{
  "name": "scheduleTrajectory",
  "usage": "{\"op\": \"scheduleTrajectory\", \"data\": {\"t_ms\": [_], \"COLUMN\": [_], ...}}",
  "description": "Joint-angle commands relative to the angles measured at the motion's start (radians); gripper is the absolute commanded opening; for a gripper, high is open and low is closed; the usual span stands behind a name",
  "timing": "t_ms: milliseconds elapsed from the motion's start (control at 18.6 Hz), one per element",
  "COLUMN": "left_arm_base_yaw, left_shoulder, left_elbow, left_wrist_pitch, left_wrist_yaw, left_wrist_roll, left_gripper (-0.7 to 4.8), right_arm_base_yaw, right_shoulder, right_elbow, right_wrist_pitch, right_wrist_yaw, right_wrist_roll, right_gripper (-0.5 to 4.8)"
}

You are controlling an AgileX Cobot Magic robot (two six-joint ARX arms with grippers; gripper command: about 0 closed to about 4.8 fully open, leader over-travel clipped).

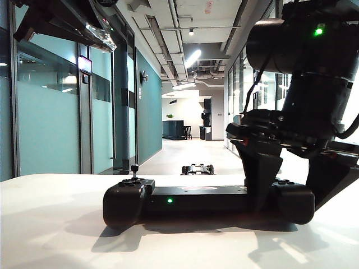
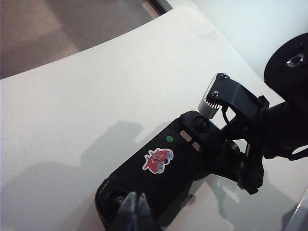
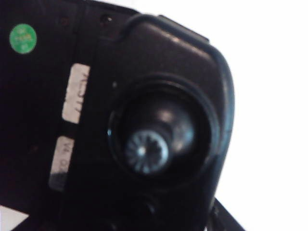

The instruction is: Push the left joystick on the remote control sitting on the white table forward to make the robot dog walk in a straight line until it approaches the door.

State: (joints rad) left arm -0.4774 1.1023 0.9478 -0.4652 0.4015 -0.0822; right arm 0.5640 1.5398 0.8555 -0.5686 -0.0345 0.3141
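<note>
Straddling remote control (image 1: pixel 207 199), right claw (image 1: pixel 291 182) wide open, left claw (image 2: pixel 135 206) seemingly closed, empty

Ahead of me a long pale polished corridor floor (image 1: pixel 185 151) runs between teal glass partition walls (image 1: pixel 50 123), beneath bright ceiling strip lights (image 1: pixel 192 56).

Table-level exterior view down corridor; wrist views steeply above shared remote control (image 1: pixel 207 200), right perhaps nearest.

No lettering reads clearly: the remote control (image 3: pixel 96 96) carries two white labels (image 3: pixel 77 91) with blurred characters, and its green round sticker (image 3: pixel 22 38) bears illegibly small print.
</note>
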Motion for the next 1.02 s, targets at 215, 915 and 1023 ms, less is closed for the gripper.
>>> {"op": "scheduleTrajectory", "data": {"t_ms": [215, 915, 1023], "left_arm_base_yaw": [-0.002, -0.002, -0.002], "left_shoulder": [-0.002, -0.001, 0.008], "left_elbow": [0.004, 0.002, -0.012], "left_wrist_pitch": [0.009, 0.013, 0.032], "left_wrist_yaw": [0.010, 0.030, 0.029], "left_wrist_roll": [0.003, 0.115, 0.135], "left_gripper": [-0.05, -0.05, -0.05], "right_arm_base_yaw": [0.000, 0.000, 0.000], "right_shoulder": [0.009, 0.005, 0.005], "right_elbow": [-0.004, 0.045, 0.065], "right_wrist_pitch": [-0.012, -0.109, -0.117], "right_wrist_yaw": [-0.009, 0.082, 0.096], "right_wrist_roll": [0.000, 0.188, 0.211], "right_gripper": [2.43, 1.45, 1.45]}}
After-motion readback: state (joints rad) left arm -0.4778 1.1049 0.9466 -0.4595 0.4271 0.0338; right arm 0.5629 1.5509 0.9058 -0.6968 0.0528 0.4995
